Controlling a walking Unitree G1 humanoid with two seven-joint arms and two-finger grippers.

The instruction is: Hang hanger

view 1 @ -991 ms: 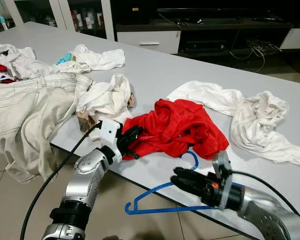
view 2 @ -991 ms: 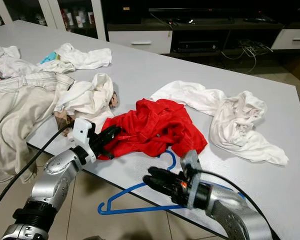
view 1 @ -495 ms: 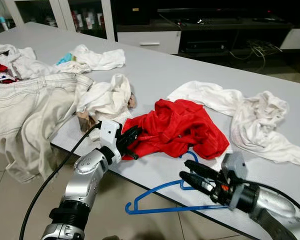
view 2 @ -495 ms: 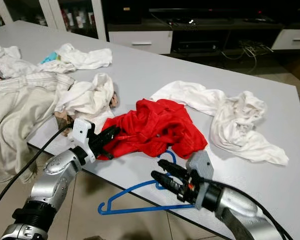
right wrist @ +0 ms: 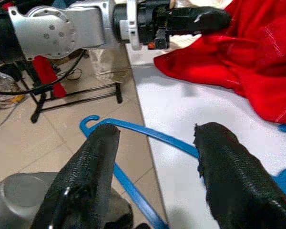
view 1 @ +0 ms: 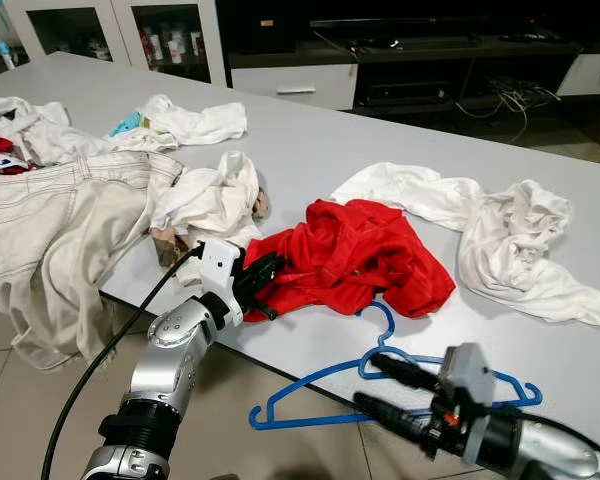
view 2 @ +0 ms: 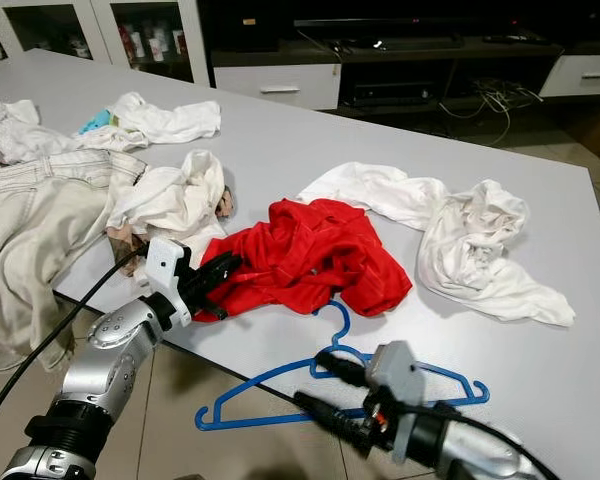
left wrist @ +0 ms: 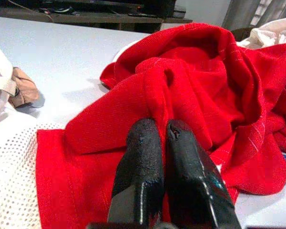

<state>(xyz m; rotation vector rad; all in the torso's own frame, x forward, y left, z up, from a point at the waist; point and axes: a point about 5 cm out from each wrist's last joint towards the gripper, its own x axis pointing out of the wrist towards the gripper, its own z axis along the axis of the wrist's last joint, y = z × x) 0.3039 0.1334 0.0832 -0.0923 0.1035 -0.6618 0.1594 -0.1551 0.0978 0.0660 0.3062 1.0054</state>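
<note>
Hanger of blue plastic is seen at the near edge of the grey table, its hook end resting on the tabletop just beside the red garment and one long end projecting past the edge over the tiled floor. The right gripper is placed at the near right, its two black fingers spread apart on either side of the hanger's blue bar; in the right wrist view the bar is seen passing between the fingers, with nothing clamped. The left gripper is held at the near left edge of the red garment, and in the left wrist view its fingers are pressed together with red cloth around their tips; whether a fold is pinched between them cannot be told. A white garment is spread to the right of the red one, well apart from the hanger. A crumpled white cloth lies just to the left of the red garment, and beige trousers are draped over the left side of the table. More white clothes are lying at the far left. A dark cabinet is seen beyond the far edge.
</note>
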